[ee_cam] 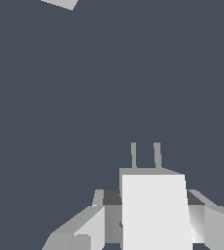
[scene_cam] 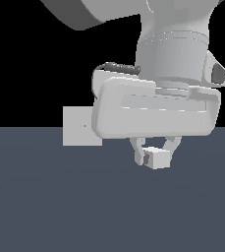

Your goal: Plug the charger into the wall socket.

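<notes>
Light-grey throughout, the scene sits on a dark slate-blue floor [scene_cam: 45,206] under a black backdrop. At the exterior view's left stands the wall socket [scene_cam: 80,126], an upright square plate with a tiny dark dot at its centre; its right edge is hidden behind the arm's white hand housing. To the right, the gripper [scene_cam: 154,153] hangs above the floor, its 2 fingers [scene_cam: 137,145] clamped on the charger [scene_cam: 158,158], a small pale block lifted clear of the floor. The wrist view shows the charger [ee_cam: 155,215] between the fingers [ee_cam: 84,227], its 2 narrow prongs [ee_cam: 145,155] pointing toward the top of the frame. The socket [ee_cam: 60,4] appears far off at the frame's edge, well apart from the charger.
</notes>
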{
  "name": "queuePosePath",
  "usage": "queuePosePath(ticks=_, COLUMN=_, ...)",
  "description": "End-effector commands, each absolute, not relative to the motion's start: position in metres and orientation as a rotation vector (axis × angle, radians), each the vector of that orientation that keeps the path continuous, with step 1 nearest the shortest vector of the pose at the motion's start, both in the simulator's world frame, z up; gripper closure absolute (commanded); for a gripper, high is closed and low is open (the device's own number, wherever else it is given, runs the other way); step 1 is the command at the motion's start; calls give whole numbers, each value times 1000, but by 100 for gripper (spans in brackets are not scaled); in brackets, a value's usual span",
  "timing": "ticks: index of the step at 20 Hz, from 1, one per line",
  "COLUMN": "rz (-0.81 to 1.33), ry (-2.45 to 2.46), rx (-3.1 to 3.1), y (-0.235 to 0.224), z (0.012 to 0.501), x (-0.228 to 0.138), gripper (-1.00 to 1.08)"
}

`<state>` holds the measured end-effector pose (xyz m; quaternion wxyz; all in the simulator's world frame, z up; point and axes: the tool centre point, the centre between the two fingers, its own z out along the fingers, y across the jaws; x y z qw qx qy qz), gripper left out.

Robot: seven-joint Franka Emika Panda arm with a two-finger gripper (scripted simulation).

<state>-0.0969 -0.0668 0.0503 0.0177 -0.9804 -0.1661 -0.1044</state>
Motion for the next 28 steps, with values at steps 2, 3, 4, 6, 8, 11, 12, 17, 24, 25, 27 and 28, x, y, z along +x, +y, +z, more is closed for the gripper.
queuePosePath(ticks=2, rz=-328, ry=-443, rx=-3061, y=-48, z=57, x=-95, gripper=108)
queuePosePath(ticks=3, rz=-329, ry=-424, rx=-3065, y=-43, z=58, x=-94, gripper=108)
queuePosePath(ticks=4, rz=-329, ry=-405, rx=-3069, y=-38, z=60, x=-93, gripper=108)
queuePosePath(ticks=6, rz=-330, ry=-368, rx=-3076, y=-28, z=63, x=-92, gripper=108)
queuePosePath(ticks=8, rz=-331, ry=-333, rx=-3082, y=-19, z=66, x=-90, gripper=108)
queuePosePath(ticks=11, rz=-332, ry=-280, rx=-3091, y=-5, z=71, x=-86, gripper=108)
queuePosePath(ticks=12, rz=-332, ry=-263, rx=-3094, y=-1, z=73, x=-85, gripper=108)
queuePosePath(ticks=17, rz=-333, ry=-178, rx=-3106, y=21, z=80, x=-78, gripper=108)
queuePosePath(ticks=24, rz=-333, ry=-63, rx=-3119, y=49, z=90, x=-67, gripper=108)
queuePosePath(ticks=25, rz=-333, ry=-48, rx=-3120, y=53, z=91, x=-66, gripper=108)
queuePosePath(ticks=27, rz=-332, ry=-22, rx=-3123, y=59, z=93, x=-63, gripper=108)
queuePosePath(ticks=28, rz=-332, ry=-10, rx=-3124, y=62, z=94, x=-61, gripper=108)
